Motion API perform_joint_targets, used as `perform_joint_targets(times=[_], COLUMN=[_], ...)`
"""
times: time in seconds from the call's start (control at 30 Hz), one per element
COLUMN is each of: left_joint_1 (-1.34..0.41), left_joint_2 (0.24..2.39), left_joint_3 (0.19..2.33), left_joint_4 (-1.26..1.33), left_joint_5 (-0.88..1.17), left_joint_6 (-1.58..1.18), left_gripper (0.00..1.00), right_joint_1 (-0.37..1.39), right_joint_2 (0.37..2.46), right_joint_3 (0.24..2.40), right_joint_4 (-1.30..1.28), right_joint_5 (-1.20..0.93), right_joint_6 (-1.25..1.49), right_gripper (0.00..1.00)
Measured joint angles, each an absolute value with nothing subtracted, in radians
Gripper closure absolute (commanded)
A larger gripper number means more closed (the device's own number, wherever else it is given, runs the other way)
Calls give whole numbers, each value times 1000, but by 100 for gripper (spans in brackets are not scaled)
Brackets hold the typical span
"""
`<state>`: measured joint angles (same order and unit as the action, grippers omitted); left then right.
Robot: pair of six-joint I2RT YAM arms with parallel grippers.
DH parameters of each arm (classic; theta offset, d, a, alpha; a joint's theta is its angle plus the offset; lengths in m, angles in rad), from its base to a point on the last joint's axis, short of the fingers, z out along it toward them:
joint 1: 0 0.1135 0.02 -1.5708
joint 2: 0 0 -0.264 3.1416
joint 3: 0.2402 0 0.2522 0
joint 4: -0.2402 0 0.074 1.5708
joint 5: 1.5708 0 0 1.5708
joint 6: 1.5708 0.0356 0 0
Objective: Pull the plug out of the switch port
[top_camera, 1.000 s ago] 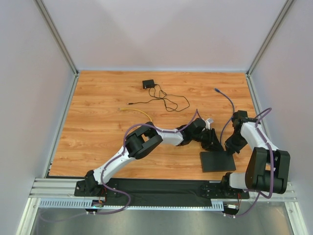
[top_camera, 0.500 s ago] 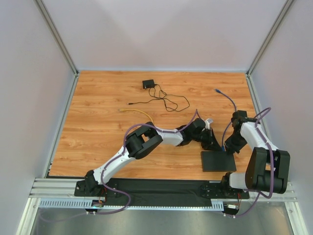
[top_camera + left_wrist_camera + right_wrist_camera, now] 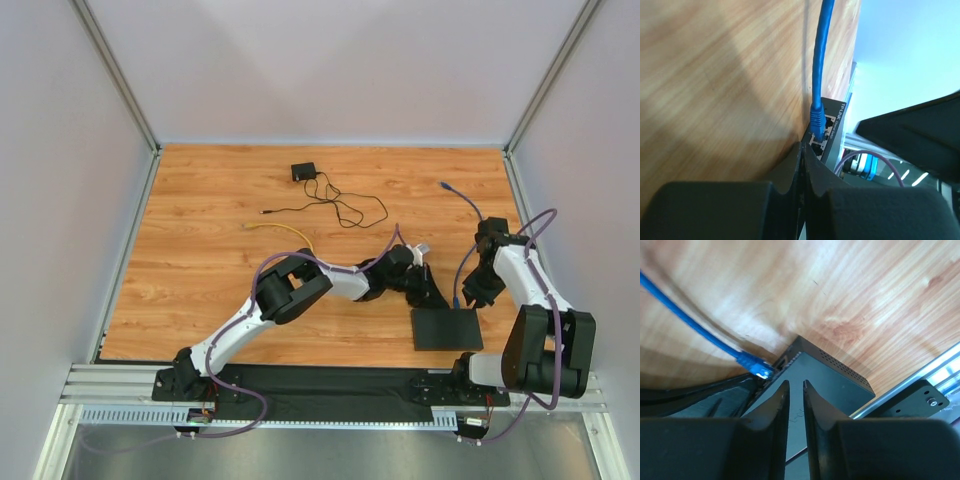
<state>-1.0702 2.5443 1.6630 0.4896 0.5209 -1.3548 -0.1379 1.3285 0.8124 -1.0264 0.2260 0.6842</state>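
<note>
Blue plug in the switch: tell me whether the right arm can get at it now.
Probably yes. The blue plug sits just beside the right tool, tips slightly parted, nothing between them; the left tool, shut, close by at the switch, may crowd the grip.

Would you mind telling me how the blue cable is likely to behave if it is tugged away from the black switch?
The blue cable probably flops: it lies in a loose curve across the table. Its plug looks stiffer and is the better grip. The thin black switch seems light and may slide unless held down.
</note>
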Motion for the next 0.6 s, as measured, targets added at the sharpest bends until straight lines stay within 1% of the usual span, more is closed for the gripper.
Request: perform_joint_targets(times=[0.03, 0.07, 0.17, 0.33, 0.37, 0.5, 0.53, 0.57, 0.6], left_joint_1=[-1070, -1069, -1065, -1060, -1060, -1052, -1051, -1048, -1046], left_joint_2=[2543, 2543, 2543, 2543, 2543, 2543, 2542, 2539, 2534], left_joint_3=[1663, 1663, 1691, 1737, 1739, 1732, 1728, 1720, 1713], left_joint_4=[485, 484, 452, 412, 411, 406, 403, 396, 394], left_joint_5=[522, 524, 545, 569, 572, 575, 575, 575, 577], left_joint_6=[-1353, -1350, -1335, -1321, -1320, -1304, -1294, -1287, -1279], left_gripper=[85, 76, 64, 62, 62, 62, 62, 62, 62], right_joint_1=[-138, -138, -138, -138, -138, -139, -140, -143, -149], right_joint_2=[1328, 1327, 1325, 1320, 1319, 1319, 1319, 1319, 1319], right_joint_3=[828, 844, 879, 874, 865, 833, 828, 823, 816], right_joint_4=[-1029, -1029, -1029, -1025, -1021, -1011, -1008, -1003, -994], right_joint_5=[227, 228, 226, 206, 201, 188, 184, 181, 174], right_joint_6=[678, 671, 655, 650, 650, 649, 649, 649, 650], right_gripper=[79, 78, 77, 73, 69, 62, 59, 53, 51])
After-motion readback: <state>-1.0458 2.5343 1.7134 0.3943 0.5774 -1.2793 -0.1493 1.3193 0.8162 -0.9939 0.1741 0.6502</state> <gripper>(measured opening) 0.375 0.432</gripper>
